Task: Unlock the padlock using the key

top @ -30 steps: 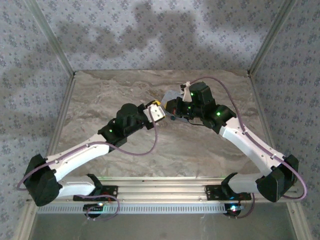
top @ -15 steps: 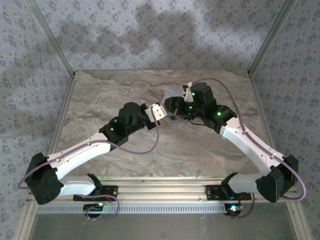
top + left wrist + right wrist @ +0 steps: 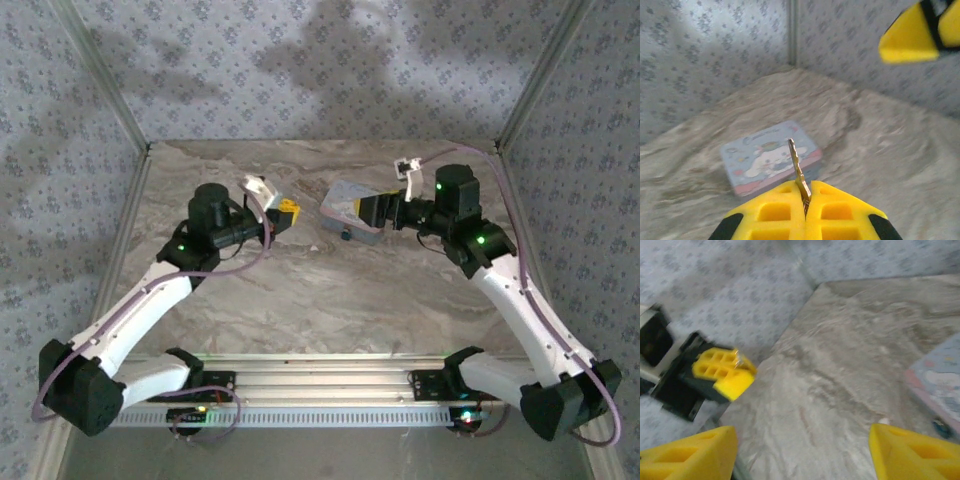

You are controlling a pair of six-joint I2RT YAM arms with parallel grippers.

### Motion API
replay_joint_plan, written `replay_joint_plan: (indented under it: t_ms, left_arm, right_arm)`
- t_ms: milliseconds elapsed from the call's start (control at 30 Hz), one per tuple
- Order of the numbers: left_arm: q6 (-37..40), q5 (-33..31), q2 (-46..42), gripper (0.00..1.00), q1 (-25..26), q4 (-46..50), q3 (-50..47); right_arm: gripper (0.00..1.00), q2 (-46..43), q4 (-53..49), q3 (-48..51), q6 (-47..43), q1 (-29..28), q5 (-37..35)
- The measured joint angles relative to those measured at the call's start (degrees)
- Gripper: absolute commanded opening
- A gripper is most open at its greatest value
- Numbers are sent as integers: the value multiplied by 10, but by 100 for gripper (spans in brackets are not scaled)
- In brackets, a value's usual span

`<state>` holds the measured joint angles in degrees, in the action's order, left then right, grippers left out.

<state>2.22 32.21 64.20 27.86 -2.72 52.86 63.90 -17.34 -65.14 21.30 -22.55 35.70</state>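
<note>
- The grey marbled table (image 3: 300,290) was seen to carry both arms at its near edge, the left arm reaching up the left side and the right arm up the right.
- The left gripper (image 3: 286,210) was clamped on a thin brass key (image 3: 799,172). In the left wrist view the blade stood up from the seam between the closed yellow pads (image 3: 770,212) and was aimed toward the tin.
- The right gripper (image 3: 368,210) was spread wide. Its yellow fingers (image 3: 910,455) sat at either side of the right wrist view, with bare table seen between them.
- The tiny teal-blue padlock (image 3: 941,427) was found lying on the table, just beside the near edge of the pale blue rectangular tin with a cartoon picture lid (image 3: 350,205), and was gripped by neither claw.
- The state of the padlock's shackle could not be told, as it was too small and blurred.
- The tin was placed between the two grippers: the right one high over its right end, the left one apart from it on the left.
- Grey patterned walls (image 3: 320,70) were seen closing off the far side.
</note>
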Motion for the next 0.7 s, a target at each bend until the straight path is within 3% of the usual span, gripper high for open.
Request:
replay_joint_plan:
  t_ms: [133, 267, 467, 700]
  left_arm:
    - [-66, 124, 17, 0, -37, -35, 3]
    - [-104, 223, 51, 0, -38, -45, 26]
    - [-120, 296, 58, 0, -35, -48, 34]
    - [-115, 332, 58, 0, -26, -39, 52]
  right_arm:
    - [51, 60, 7, -41, -43, -9, 117]
    - [37, 86, 31, -61, -63, -32, 187]
    - [40, 103, 66, -79, -68, -62, 233]
    - [44, 138, 116, -93, -53, -76, 257]
